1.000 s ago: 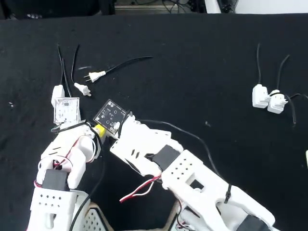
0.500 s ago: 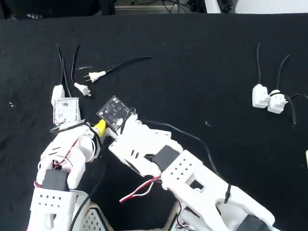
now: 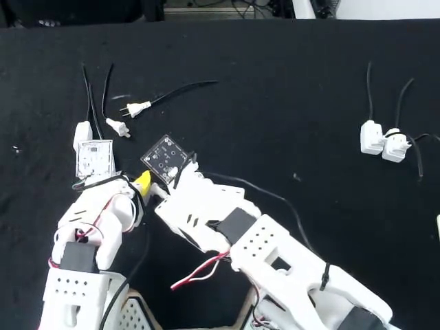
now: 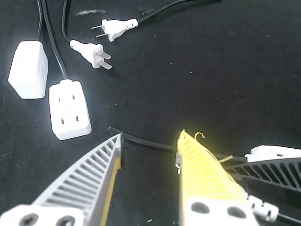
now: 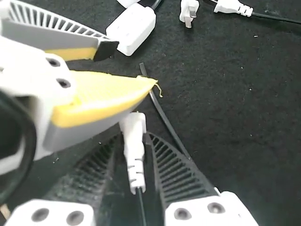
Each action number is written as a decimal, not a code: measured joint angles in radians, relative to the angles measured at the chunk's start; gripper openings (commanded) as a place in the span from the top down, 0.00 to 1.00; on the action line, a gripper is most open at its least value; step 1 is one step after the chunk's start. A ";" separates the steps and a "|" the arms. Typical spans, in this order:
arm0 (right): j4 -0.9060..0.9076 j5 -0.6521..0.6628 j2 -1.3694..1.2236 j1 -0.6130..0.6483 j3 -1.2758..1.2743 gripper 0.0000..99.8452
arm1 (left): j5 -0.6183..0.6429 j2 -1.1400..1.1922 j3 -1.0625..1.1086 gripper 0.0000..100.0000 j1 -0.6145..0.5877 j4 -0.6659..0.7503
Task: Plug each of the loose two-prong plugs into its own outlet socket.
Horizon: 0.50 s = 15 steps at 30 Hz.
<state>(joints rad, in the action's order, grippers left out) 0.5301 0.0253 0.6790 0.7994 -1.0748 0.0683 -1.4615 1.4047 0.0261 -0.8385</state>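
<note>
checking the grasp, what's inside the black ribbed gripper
A white plastic two-prong plug sits clamped in the right gripper. Its prong end is covered by the yellow-padded finger of the left gripper, so the prongs cannot be seen.

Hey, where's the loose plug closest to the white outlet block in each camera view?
High view: the nearer loose plug lies just up and right of the outlet block.
Left wrist view: it lies just beyond the outlet block.
Right wrist view: it lies just right of the outlet block.
Shared landmark: the second loose plug, on a long black cable, lies beside it in all three.
</note>
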 measured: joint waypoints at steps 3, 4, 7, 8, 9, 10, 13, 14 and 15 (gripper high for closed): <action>-0.012 -0.026 0.000 0.000 -0.006 0.99 | 0.000 0.000 0.000 0.80 0.000 -0.008; -0.012 -0.028 0.000 0.000 -0.006 0.99 | 0.000 0.000 0.000 0.80 0.000 -0.008; -0.012 -0.032 0.000 0.000 -0.006 0.99 | 0.000 0.000 -0.002 0.80 0.000 -0.008; -0.012 -0.032 0.000 0.000 -0.006 0.99 | 0.000 0.000 -0.002 0.80 0.000 -0.008; -0.012 -0.032 0.000 0.000 -0.006 0.99 | 0.000 0.000 -0.002 0.80 0.000 -0.008; -0.012 -0.032 0.000 -0.002 -0.006 0.99 | 0.000 0.000 -0.002 0.80 0.000 -0.008; -0.014 -0.032 0.000 -0.031 -0.006 0.99 | 0.000 0.000 0.002 0.80 0.000 -0.008; -0.014 -0.032 0.000 -0.032 -0.006 0.99 | 0.000 0.000 0.005 0.80 0.000 -0.008; -0.015 -0.037 0.000 -0.040 -0.005 0.99 | 0.000 0.000 0.009 0.80 0.000 -0.008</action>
<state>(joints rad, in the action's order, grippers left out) 0.5148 -0.0115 0.6790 0.7595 -1.0794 0.0683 -1.4615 1.4139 0.0261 -0.8462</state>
